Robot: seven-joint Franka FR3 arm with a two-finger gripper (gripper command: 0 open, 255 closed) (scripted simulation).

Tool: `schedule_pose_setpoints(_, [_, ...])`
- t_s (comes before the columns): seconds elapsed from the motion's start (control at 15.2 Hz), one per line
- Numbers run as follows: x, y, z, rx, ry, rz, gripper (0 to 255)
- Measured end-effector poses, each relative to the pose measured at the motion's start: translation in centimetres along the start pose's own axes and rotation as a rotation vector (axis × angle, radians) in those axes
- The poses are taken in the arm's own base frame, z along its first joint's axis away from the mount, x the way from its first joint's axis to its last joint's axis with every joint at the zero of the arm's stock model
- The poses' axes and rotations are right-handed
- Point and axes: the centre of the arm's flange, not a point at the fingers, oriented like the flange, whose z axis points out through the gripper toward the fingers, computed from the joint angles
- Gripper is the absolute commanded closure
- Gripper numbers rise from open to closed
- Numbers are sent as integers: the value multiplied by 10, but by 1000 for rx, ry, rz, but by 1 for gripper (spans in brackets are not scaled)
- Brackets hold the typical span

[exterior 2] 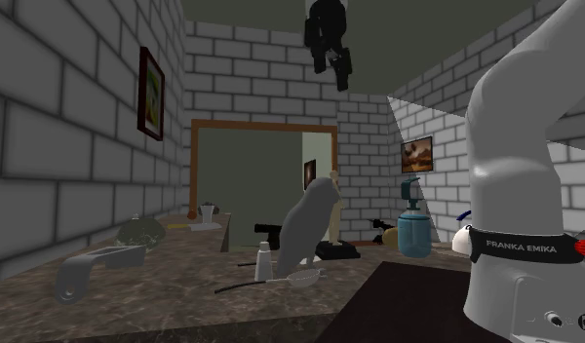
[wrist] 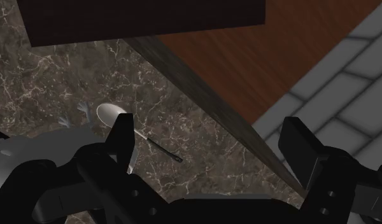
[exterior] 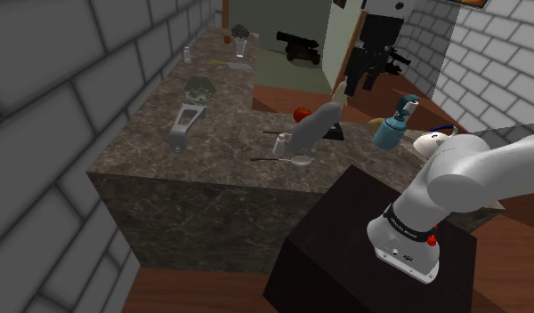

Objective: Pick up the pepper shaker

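Note:
The pepper shaker [exterior: 279, 142] [exterior 2: 264, 262] is a small pale upright cylinder on the dark marble counter [exterior: 167, 151], right beside a grey bird figure [exterior: 314, 126] [exterior 2: 310, 229]. A spoon [exterior: 292, 161] [wrist: 111, 116] lies just in front of the shaker. My black gripper [exterior: 374, 55] [exterior 2: 330, 44] hangs high above the counter, well clear of the shaker. In the wrist view my gripper [wrist: 212, 147] is open, its fingers [wrist: 122, 137] wide apart with nothing between them, over the counter's edge near the spoon.
A blue spray bottle [exterior: 392, 130] stands to the right of the bird and a red fruit [exterior: 301, 114] behind the bird. A grey metal tool [exterior: 185, 123] and a round dark object [exterior: 200, 87] lie further along the counter. A second small shaker [exterior: 187, 55] stands far back. Brick walls border the counter.

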Motion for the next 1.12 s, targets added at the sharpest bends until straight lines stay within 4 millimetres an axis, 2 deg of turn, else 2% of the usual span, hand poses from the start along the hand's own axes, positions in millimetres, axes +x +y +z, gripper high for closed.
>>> schedule_pose_setpoints(0.2, [10,4,10,1,2,8,0])
schedule_pose_setpoints(1.12, [134,52,133,8,38,94,0])
